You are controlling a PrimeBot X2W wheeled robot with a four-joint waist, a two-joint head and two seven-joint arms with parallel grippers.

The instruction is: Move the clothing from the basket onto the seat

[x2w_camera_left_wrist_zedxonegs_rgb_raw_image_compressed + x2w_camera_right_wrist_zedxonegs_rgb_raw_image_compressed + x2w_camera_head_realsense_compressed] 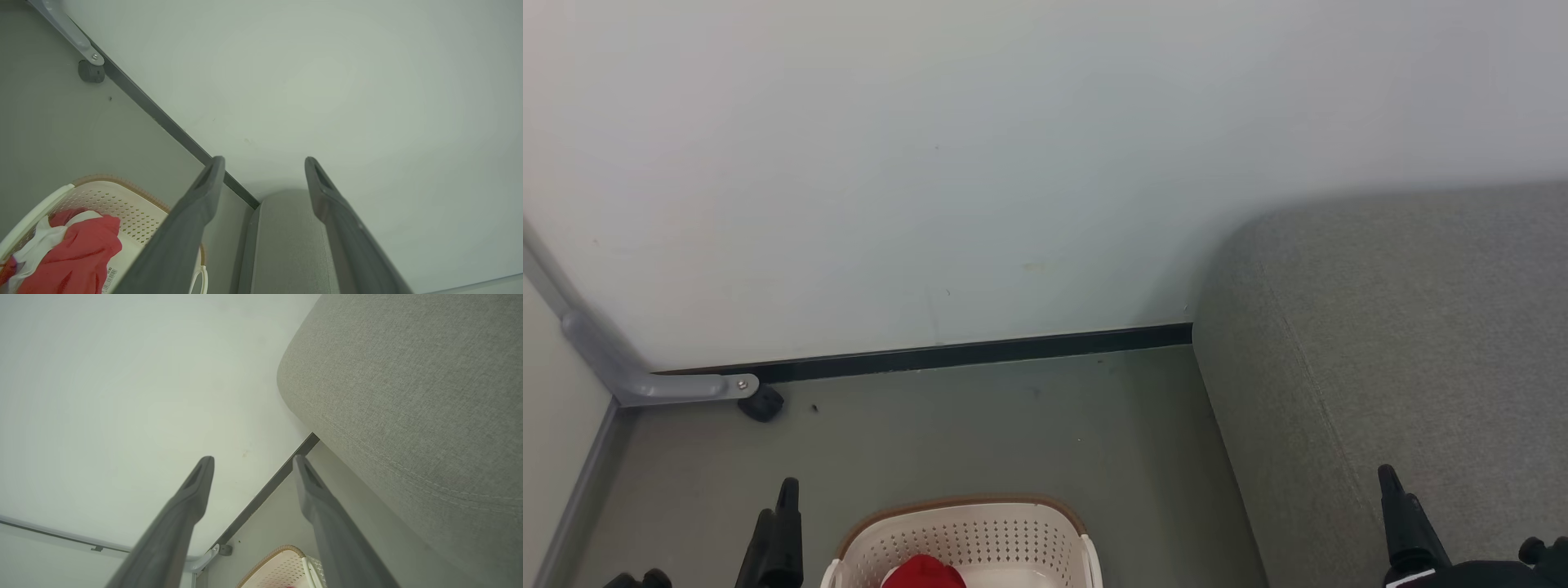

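Observation:
The cream basket (964, 535) with its brown rim stands on the floor at the bottom middle of the head view. Red clothing (923, 573) lies inside it; the left wrist view shows that clothing (77, 253) as red and white fabric bunched in the basket (122, 204). The grey woven seat (1405, 343) fills the right side, with its rounded corner near the wall. My left gripper (264, 159) is open and empty, raised to the left of the basket. My right gripper (252, 458) is open and empty too, over the seat's (408, 396) front edge.
A pale wall (1013, 163) with a dark baseboard (980, 353) stands close behind the basket. A grey metal bar (645, 384) with a black foot (761, 403) runs along the left corner. Grey floor (1013, 433) lies between basket, wall and seat.

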